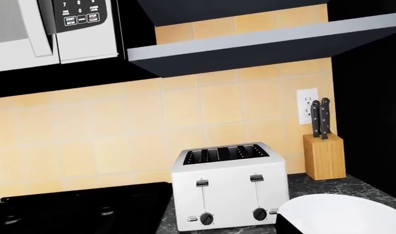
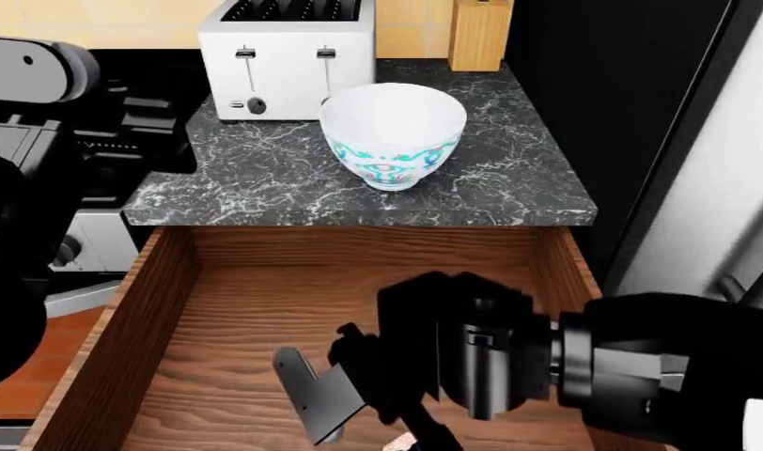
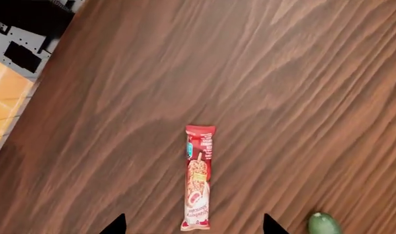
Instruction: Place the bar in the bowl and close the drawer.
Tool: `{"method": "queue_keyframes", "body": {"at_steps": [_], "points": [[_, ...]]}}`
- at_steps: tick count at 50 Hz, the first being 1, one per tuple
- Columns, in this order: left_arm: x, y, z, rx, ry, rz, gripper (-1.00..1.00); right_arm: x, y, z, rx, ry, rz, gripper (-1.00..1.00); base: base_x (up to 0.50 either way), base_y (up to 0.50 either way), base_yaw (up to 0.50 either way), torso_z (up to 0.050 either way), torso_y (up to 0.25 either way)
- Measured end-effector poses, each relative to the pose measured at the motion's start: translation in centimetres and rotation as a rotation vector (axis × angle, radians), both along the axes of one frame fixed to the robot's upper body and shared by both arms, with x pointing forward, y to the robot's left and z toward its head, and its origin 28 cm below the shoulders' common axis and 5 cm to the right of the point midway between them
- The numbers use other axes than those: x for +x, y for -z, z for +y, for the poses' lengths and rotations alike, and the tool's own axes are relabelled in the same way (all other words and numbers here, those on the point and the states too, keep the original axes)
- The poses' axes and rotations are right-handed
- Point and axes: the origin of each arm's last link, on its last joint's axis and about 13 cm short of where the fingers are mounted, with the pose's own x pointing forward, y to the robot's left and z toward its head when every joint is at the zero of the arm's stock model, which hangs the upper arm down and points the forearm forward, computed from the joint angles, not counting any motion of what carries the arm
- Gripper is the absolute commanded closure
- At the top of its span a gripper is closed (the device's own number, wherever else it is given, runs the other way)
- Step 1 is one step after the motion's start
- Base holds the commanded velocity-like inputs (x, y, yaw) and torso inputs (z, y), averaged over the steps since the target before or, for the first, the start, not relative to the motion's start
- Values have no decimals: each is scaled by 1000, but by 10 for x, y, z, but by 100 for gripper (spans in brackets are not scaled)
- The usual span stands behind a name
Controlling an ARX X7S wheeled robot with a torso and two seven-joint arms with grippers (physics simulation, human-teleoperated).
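Observation:
The bar [image 3: 198, 178], a red-wrapped snack bar, lies flat on the wooden floor of the open drawer [image 2: 262, 301]. My right gripper [image 3: 194, 225] hangs open just above it, its two dark fingertips [image 3: 117, 226] spread wide on either side of the bar's near end. In the head view the right gripper [image 2: 356, 404] sits low in the drawer's front part and hides most of the bar. The white patterned bowl [image 2: 395, 132] stands upright on the dark marble counter [image 2: 243, 178], behind the drawer. Its rim [image 1: 344, 214] shows in the left wrist view. My left arm [image 2: 31, 85] is raised at the left; its fingers are not clear.
A white toaster [image 2: 288, 52] and a wooden knife block [image 2: 479, 33] stand at the back of the counter. A small green thing [image 3: 324, 224] lies in the drawer near the bar. A black stove [image 1: 81, 209] is left of the counter, with a microwave [image 1: 55, 29] above.

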Motion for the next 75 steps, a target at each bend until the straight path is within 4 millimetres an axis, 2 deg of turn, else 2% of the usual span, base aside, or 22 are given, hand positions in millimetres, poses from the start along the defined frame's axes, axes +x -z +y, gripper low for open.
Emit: {"method": "queue_keyframes", "body": {"at_steps": [47, 75], "points": [[-3, 2, 4, 0, -13, 0, -100, 0, 44, -4, -65, 13, 3, -100, 0, 0, 0, 0, 0], [-2, 4, 3, 2, -18, 4, -100, 0, 63, -7, -66, 105, -45, -100, 0, 0, 0, 0, 0]]}}
